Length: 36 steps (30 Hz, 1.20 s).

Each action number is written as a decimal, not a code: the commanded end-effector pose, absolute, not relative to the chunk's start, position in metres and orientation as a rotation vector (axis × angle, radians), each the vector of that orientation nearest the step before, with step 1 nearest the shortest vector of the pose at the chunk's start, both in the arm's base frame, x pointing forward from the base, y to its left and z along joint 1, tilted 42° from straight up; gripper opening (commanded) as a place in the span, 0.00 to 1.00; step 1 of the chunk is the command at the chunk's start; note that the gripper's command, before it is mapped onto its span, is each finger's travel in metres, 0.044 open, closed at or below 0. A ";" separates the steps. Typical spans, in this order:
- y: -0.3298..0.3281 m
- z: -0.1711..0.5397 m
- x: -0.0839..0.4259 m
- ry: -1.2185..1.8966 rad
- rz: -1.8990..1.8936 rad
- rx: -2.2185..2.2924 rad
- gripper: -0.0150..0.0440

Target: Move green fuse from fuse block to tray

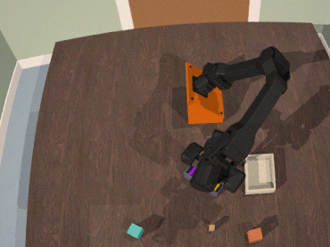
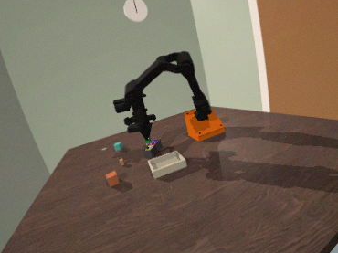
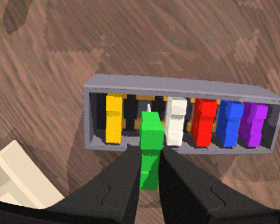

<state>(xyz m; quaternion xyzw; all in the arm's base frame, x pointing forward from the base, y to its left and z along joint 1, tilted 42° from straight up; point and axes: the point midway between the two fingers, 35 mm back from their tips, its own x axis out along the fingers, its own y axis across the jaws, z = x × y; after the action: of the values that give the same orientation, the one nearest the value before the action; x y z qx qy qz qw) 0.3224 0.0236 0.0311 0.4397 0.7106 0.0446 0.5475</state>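
Right now the claw [image 3: 150, 175] is clamped on the green fuse [image 3: 150, 147], its two black fingers pressed against the fuse's sides, so the fuse sits squarely between the tips. From the wrist view the fuse appears lifted above the grey fuse block [image 3: 175, 87]: it overlaps the block's near wall, and the slot beneath it, between the yellow fuse [image 3: 114, 117] and the white fuse [image 3: 176, 121], shows dark with a thin pale pin in it. Whether the fuse's lower end is fully free of the block I cannot tell.

The remaining fuses stand in the block in a row: beyond the white one come the red fuse [image 3: 204, 121], the blue fuse [image 3: 230, 123] and the purple fuse [image 3: 255, 125]. The fingers are just in front of the block's near wall; contact cannot be judged.

In the exterior view the claw [image 2: 146, 135] points down right above the fuse block [image 2: 152, 150], with a speck of green at its tip. The pale tray [image 2: 167, 163] lies on the dark wooden surface [image 2: 256, 197] just beside the block, on the side away from the wall. Beyond the block stands the arm's orange base [image 2: 204, 125]. A teal cube [image 2: 118, 145], a small tan cube [image 2: 121, 162] and an orange cube [image 2: 112, 178] are scattered apart from the block, opposite the tray.
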 end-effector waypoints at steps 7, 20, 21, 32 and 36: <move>0.014 0.042 0.323 1.683 0.106 1.034 0.25; 0.080 0.101 0.316 1.680 0.095 1.027 0.25; 0.085 0.106 0.314 1.680 0.096 1.027 0.25; 0.136 0.154 0.288 1.684 0.113 1.040 0.25; 0.136 0.154 0.288 1.684 0.112 1.040 0.25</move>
<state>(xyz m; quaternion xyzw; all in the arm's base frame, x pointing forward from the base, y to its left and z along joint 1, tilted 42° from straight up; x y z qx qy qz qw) 0.2905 0.1338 0.1509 0.4364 0.7104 0.0486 0.5501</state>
